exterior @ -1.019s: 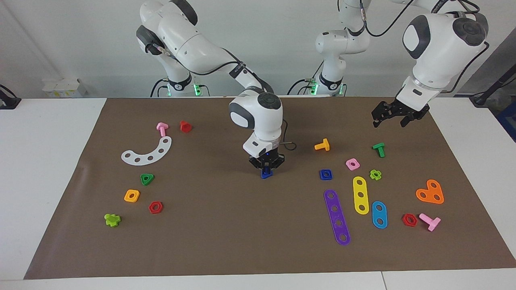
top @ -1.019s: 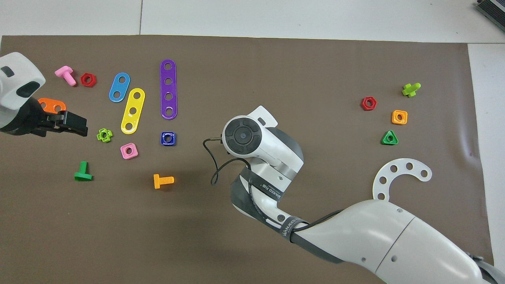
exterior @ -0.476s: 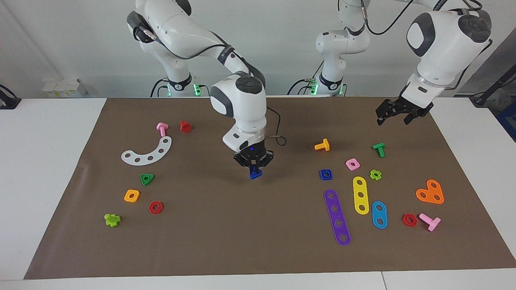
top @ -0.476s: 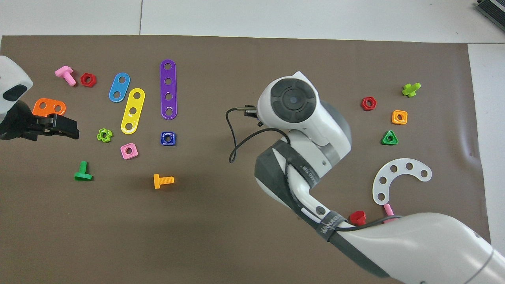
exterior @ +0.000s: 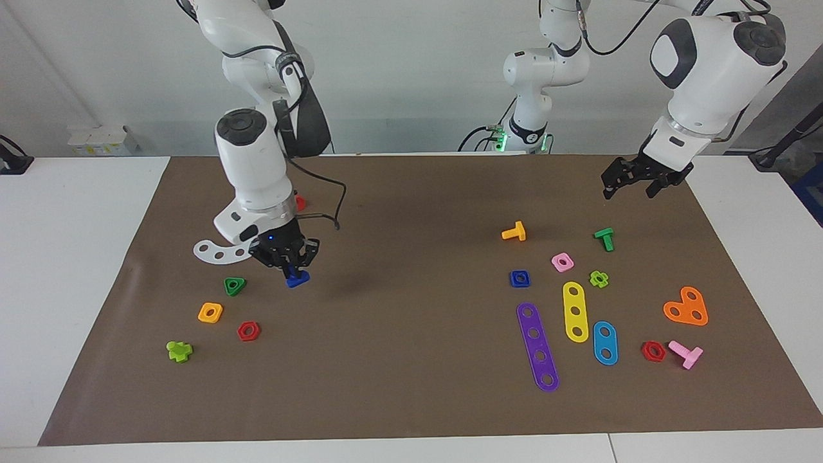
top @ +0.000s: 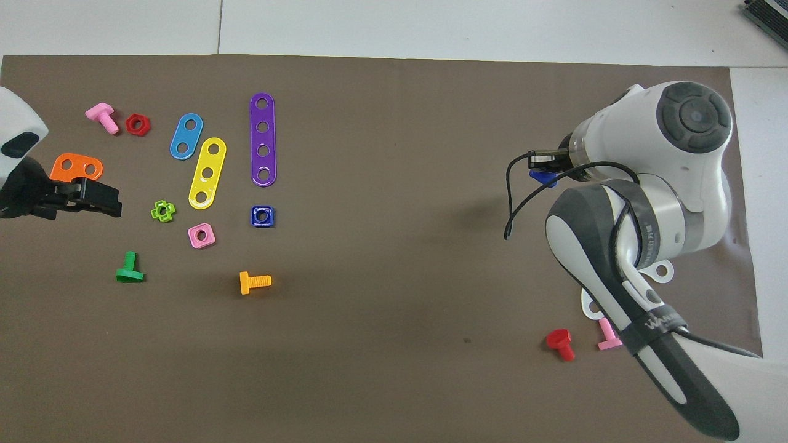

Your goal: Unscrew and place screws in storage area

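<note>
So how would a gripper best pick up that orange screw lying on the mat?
Probably from straight above, fingers closing across the shaft. The orange screw lies flat on its side on the mat, its shaft pointing toward the right arm's end and its wide head toward the left arm's end. The shaft is narrow and has bare mat on both sides; the head would likely be wider to span.

A white table (exterior: pixel 77 257) carries a brown mat (exterior: pixel 411 360) covering most of its top; bare white margins remain at both ends and along the edge farthest from the robots. A plain white wall (exterior: pixel 411 77) rises at the robots' end. Lighting is even, casting soft shadows on the mat.
</note>
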`<state>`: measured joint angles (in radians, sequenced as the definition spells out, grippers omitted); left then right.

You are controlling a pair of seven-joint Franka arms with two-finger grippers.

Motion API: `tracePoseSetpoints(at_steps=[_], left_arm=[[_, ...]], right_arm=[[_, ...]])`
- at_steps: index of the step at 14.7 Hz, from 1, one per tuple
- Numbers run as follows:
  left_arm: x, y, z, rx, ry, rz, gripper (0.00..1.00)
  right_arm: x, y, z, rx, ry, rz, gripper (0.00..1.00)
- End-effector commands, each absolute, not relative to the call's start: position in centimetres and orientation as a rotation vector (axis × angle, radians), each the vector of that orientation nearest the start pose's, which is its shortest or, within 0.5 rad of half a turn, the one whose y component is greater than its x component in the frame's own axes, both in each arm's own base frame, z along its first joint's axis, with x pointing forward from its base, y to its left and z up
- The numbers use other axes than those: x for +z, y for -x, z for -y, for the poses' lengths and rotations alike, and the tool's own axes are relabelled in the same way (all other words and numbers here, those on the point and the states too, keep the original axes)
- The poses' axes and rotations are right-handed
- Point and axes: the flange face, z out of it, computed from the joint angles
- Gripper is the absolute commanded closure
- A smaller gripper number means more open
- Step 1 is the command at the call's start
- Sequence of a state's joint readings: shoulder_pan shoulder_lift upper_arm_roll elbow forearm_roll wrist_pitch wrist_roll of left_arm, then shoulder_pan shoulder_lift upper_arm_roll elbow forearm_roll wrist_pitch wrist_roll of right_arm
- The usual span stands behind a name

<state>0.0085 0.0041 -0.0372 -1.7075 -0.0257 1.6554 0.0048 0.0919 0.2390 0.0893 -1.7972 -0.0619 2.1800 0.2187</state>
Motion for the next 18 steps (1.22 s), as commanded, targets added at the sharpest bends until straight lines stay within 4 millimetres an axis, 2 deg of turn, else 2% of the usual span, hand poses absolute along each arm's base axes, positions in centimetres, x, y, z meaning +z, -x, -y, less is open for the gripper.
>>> tracePoseSetpoints(at_steps=[1, 3, 5, 8, 10, 16, 17, 18], left_arm=[[56.6, -54.9, 1.6, 0.068, 3.17, -0.055, 0.0], [56.6, -54.9, 1.6, 0.068, 3.17, -0.055, 0.0], [56.6, -54.9, 1.6, 0.068, 3.17, -0.055, 0.0], [56.6, -54.9, 1.5, 0.068, 3.17, -0.052, 0.0], [56.6, -54.9, 1.6, 0.068, 3.17, -0.055, 0.0], [56.6, -54.9, 1.6, 0.068, 3.17, -0.055, 0.0], [56.6, -54.9, 1.6, 0.068, 3.17, -0.055, 0.0], [56.6, -54.9, 1.6, 0.068, 3.17, -0.055, 0.0]], right_arm=[[39.5, -60.9, -7.7, -0.238, 3.106, 0.014, 1.0], [36.7, -60.2, -5.8, -0.261, 3.11, 0.03, 1.0], [34.6, -59.5, -5.3, -0.273, 3.11, 0.023, 1.0], [32.5, -58.9, -5.1, -0.231, 3.115, 0.017, 1.0], [32.0, -58.4, -3.9, -0.211, 3.124, -0.004, 1.0], [31.5, -58.1, -3.5, -0.197, 3.128, 0.013, 1.0], [31.6, -58.2, -3.5, -0.199, 3.128, -0.006, 0.31], [31.8, -58.4, -3.5, -0.206, 3.125, -0.034, 0.0]])
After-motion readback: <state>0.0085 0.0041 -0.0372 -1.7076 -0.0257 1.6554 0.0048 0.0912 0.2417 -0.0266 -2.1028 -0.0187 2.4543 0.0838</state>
